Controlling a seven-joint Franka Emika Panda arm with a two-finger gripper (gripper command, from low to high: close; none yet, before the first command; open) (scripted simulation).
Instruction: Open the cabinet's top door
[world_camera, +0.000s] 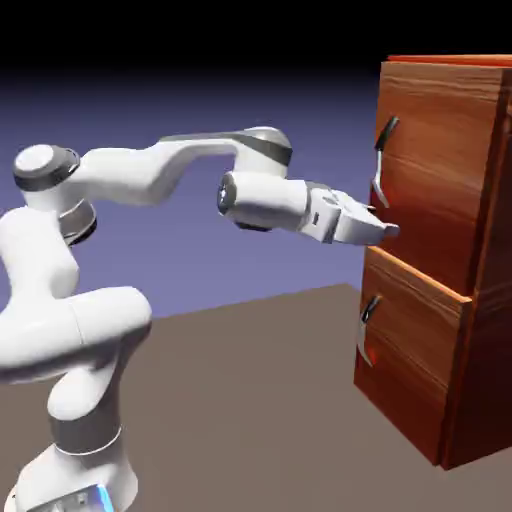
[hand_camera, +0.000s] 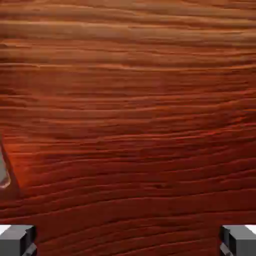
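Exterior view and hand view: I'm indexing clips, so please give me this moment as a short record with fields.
cabinet: reddish-brown wood, two stacked front panels
top door: looks closed, dark bar handle
lower panel: shorter, similar handle
claw: open, nothing between its fingertips
hand view: mostly wood grain, a grey sliver at left edge

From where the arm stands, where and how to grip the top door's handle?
Slim dark grey metal bar handle: I'd take its middle, coming straight at the reddish wood-grain top door, fingers either side of the bar. It runs roughly upright and bows out from the panel, which should leave finger room.
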